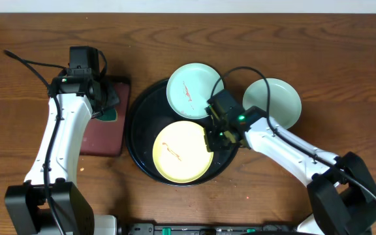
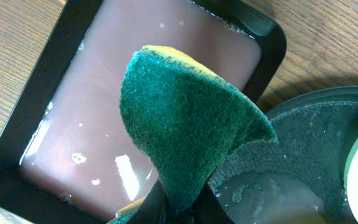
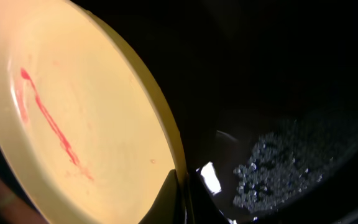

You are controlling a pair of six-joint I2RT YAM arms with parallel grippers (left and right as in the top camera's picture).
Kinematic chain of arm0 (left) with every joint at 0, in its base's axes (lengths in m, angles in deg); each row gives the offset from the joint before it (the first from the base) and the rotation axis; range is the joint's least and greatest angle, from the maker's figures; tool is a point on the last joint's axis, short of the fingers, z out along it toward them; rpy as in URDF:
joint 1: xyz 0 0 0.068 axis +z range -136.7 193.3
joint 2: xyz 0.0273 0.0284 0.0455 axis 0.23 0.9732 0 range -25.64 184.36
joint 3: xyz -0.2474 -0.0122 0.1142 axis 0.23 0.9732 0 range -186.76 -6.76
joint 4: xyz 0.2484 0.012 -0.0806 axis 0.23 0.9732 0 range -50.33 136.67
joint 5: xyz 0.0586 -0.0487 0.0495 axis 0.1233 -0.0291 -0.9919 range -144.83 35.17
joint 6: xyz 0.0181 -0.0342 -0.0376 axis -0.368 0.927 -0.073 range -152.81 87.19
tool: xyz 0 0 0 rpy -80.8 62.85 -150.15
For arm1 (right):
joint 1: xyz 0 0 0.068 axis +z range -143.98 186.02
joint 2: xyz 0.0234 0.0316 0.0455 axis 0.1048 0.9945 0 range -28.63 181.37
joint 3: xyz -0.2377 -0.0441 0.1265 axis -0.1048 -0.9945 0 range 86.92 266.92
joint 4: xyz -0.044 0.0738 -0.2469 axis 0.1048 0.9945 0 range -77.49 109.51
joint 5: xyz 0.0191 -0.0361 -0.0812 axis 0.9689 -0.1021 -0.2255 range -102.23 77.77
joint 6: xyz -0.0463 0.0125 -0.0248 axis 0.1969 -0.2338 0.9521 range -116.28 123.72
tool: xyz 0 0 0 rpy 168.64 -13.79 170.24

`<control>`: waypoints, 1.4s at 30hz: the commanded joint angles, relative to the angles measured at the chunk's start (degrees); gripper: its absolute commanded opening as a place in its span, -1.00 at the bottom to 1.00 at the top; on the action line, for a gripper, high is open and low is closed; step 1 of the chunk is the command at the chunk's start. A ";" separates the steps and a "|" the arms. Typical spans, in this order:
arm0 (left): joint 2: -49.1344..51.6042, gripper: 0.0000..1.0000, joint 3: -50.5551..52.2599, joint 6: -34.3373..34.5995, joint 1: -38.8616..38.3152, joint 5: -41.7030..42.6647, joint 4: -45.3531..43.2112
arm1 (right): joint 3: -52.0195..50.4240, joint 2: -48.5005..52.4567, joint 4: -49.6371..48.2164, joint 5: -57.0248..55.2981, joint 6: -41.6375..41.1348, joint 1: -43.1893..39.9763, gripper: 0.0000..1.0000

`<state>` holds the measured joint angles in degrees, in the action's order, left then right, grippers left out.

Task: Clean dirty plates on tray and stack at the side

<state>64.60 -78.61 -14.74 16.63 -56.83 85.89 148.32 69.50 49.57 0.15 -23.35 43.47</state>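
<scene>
The right claw (image 1: 209, 137) is clamped on the rim of the yellow plate (image 1: 183, 151) in the round black tray (image 1: 141, 124), probably to steady it for wiping. The left claw (image 2: 173, 208) pinches the green sponge (image 2: 185, 124) above the rectangular tray (image 2: 55, 81), presumably to wet it.

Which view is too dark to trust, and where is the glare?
Right wrist: the tray is almost lost in shadow but for one glint, while the yellow plate is bright, its red smear sharp. Left wrist: the sponge blocks mid-frame, glare on the liquid in the rectangular tray. Overhead: evenly lit.
</scene>
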 commanded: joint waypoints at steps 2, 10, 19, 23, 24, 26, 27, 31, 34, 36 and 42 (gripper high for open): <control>0.42 -0.85 0.39 0.81 0.13 0.11 -0.02 | 3.61 -0.26 -0.28 -7.02 -2.27 1.66 -0.97; 0.42 -0.85 0.39 1.14 0.11 2.27 0.00 | 10.80 7.80 4.31 -6.73 -0.11 3.28 -0.97; 0.44 -0.85 0.74 1.11 -0.52 11.34 2.64 | 16.83 13.97 8.11 -5.03 2.58 3.82 -0.98; 0.44 -0.85 4.04 1.11 -3.80 15.06 2.25 | 16.83 13.99 8.11 -4.83 2.60 3.69 -0.98; 0.44 -0.85 5.22 1.14 -4.96 15.67 1.75 | 16.83 13.99 8.13 -4.81 2.60 3.63 -0.98; 0.44 -0.85 8.07 1.14 -7.56 16.17 0.17 | 16.83 13.99 8.13 -4.81 2.69 3.54 -0.98; 0.44 -0.85 9.49 1.14 -8.87 16.15 -0.68 | 16.83 13.99 8.15 -4.81 2.69 3.52 -0.98; 0.44 -0.85 14.58 2.89 -12.61 16.15 -4.68 | 16.83 13.99 8.13 -4.61 2.69 3.50 -0.98; 0.44 -0.85 17.73 5.03 -14.25 16.15 -7.19 | 16.83 13.99 8.11 -4.61 2.69 3.50 -0.97; 0.44 -0.85 19.41 5.22 -15.15 16.15 -8.87 | 16.83 13.99 8.00 -4.59 2.69 3.48 -0.98; 0.44 -0.85 23.52 5.46 -18.71 16.13 -14.34 | 16.83 13.99 7.96 -4.57 2.69 3.48 -0.98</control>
<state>64.71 -57.02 -10.29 -0.11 -41.47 72.47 163.86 82.74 57.66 -4.96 -21.45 46.86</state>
